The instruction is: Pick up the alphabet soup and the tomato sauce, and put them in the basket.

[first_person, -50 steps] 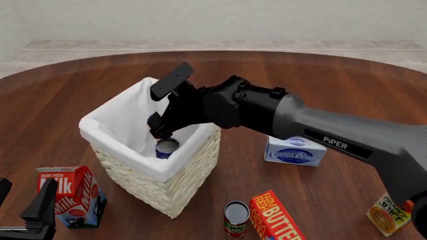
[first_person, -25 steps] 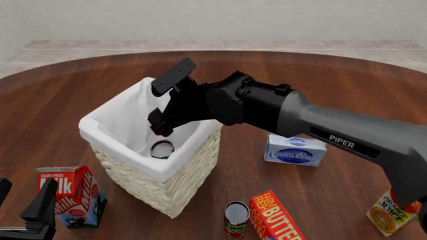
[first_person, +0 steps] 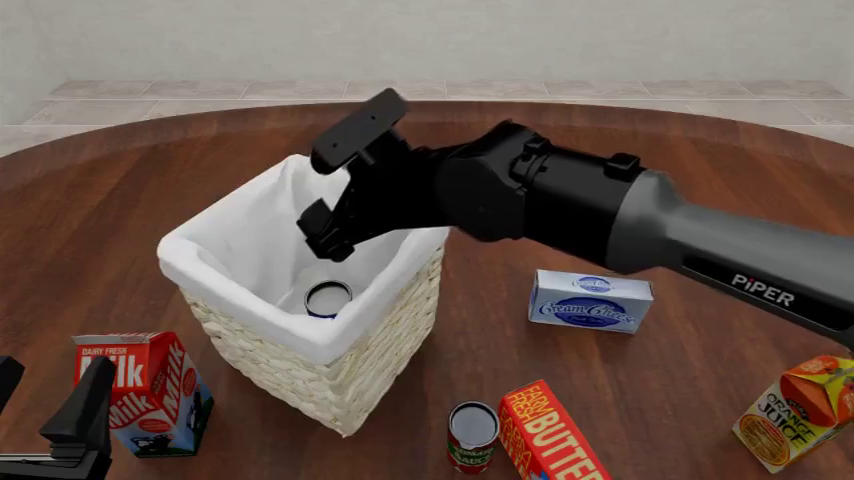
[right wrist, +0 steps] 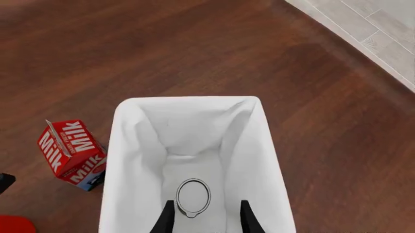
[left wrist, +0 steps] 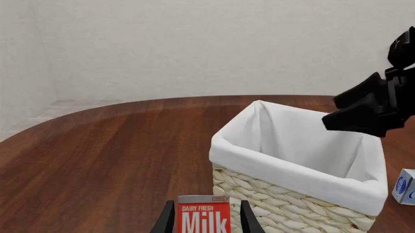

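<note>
The alphabet soup (first_person: 327,298) stands upright on the bottom of the basket (first_person: 214,268), only its silver top and a blue edge showing. The right wrist view looks straight down on the alphabet soup (right wrist: 193,196) inside the white-lined basket (right wrist: 123,160). My right gripper (first_person: 326,243) hovers over the basket's opening, open and holding nothing. The tomato sauce (first_person: 471,437) stands on the table in front of the basket, beside the butter box. My left gripper (first_person: 74,425) rests low at the front left, open, just in front of the milk carton (left wrist: 203,216).
A milk carton (first_person: 150,392) stands left of the basket. A butter box (first_person: 550,435) lies at the front, a cream cheese box (first_person: 590,301) to the right of the basket, and an orange juice carton (first_person: 798,410) at the far right. The table's far edge curves past the basket.
The alphabet soup left my right gripper's fingers and dropped to the basket's bottom. My right gripper then rose a little above the rim. The left arm stayed still.
</note>
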